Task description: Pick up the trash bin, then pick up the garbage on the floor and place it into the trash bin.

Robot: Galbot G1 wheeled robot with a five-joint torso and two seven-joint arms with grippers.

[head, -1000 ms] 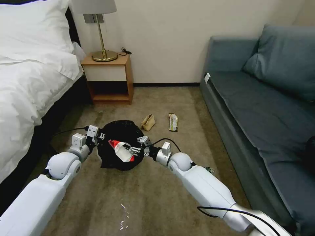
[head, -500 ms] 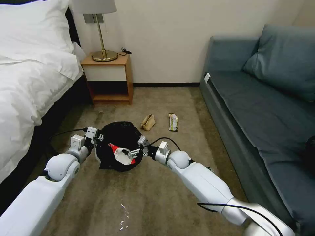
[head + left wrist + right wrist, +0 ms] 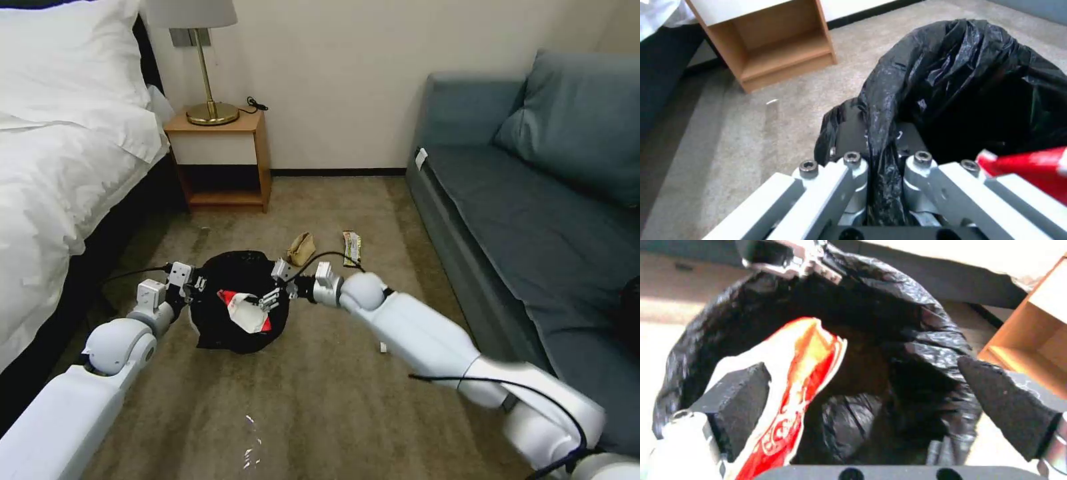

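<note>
While my left gripper [image 3: 882,196] clamps the trash bin [image 3: 230,333] rim, my right gripper [image 3: 272,291] hangs open-jawed over its mouth, red-and-white wrapper [image 3: 245,312] against one pad.

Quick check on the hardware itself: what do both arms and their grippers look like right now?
Both arms are glossy white shells with rounded ball-like joints and silver metal wrist blocks. A black cable loops off each wrist, another along the right forearm. The left gripper has silver bolted linkage bars; the right gripper carries black wedge-shaped pads.

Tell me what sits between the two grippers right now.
In the head view, the trash bin hangs between the left gripper on its rim and the open right gripper, with the red-and-white wrapper over its mouth.
</note>
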